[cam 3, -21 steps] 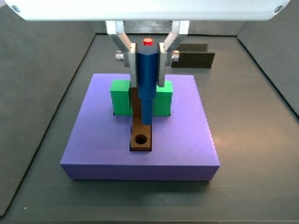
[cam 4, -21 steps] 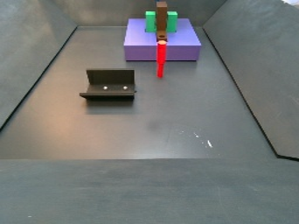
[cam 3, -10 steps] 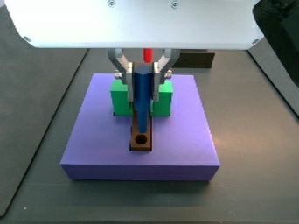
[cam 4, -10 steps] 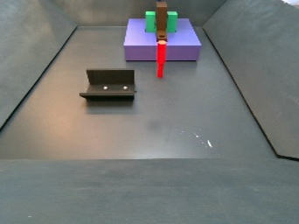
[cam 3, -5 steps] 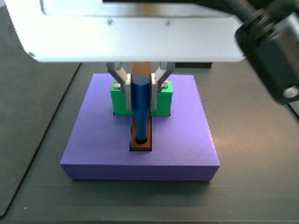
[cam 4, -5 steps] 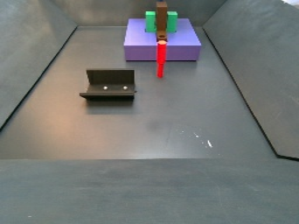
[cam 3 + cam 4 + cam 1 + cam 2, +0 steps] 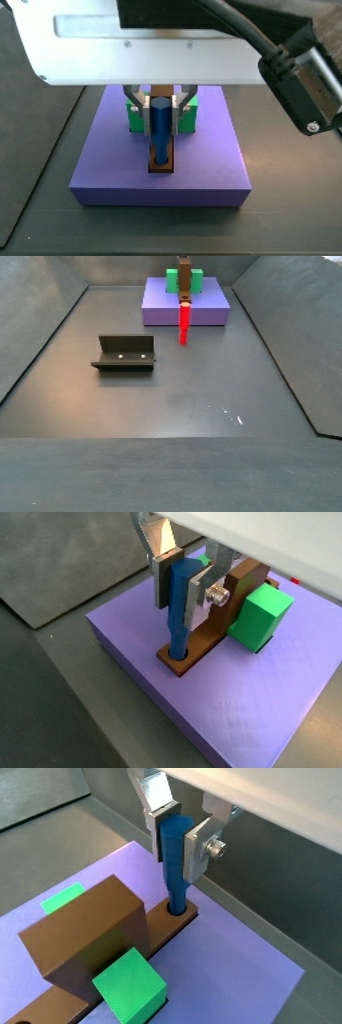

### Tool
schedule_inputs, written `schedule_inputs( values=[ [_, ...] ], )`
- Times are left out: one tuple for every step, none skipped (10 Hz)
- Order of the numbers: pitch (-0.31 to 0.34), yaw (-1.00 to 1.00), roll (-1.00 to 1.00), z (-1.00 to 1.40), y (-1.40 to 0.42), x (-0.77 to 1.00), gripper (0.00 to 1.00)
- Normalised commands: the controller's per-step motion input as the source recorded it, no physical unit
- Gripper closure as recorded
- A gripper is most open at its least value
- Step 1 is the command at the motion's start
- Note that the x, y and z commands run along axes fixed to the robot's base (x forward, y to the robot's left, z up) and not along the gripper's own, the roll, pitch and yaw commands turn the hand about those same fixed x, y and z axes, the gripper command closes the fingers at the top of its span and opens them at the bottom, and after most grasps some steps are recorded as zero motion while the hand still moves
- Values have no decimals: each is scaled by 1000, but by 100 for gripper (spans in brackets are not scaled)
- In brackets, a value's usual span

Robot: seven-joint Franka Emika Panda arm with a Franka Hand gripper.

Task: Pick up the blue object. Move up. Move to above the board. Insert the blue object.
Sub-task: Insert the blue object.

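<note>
Two flat fingers of the pincer (image 7: 178,574) pinch the blue peg (image 7: 177,607) upright so its lower end meets the round hole of the brown board (image 7: 201,647).

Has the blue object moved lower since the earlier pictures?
Yes. In a side view the blue object, held in the claw, has come down in front of the green block; its tip now meets the board.

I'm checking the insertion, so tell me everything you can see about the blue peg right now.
The blue peg is a slim, plain, matte blue rod standing upright. The claw grips its upper part between silver fingers. Its lower end sits in the round hole at the end of the brown board, in both wrist views. The board lies on the lavender platform.
</note>
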Motion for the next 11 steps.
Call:
schedule_inputs(
  values=[
    [-76, 97, 230, -214, -49, 160, 100],
    [-79, 97, 330, -234, -129, 86, 100],
    [-69, 94, 381, -194, -171, 17, 100],
    [-51, 91, 397, -214, -191, 0, 100],
    [-69, 126, 329, -306, -209, 0, 100],
    [-104, 174, 183, -369, -100, 0, 100],
    [-79, 146, 113, -340, 0, 0, 100],
    [-43, 66, 39, -363, 106, 29, 100],
    [-30, 51, 113, -260, 123, 40, 100],
    [0, 37, 197, -26, 197, 71, 100],
    [34, 77, 377, 0, -46, 29, 100]
  ],
)
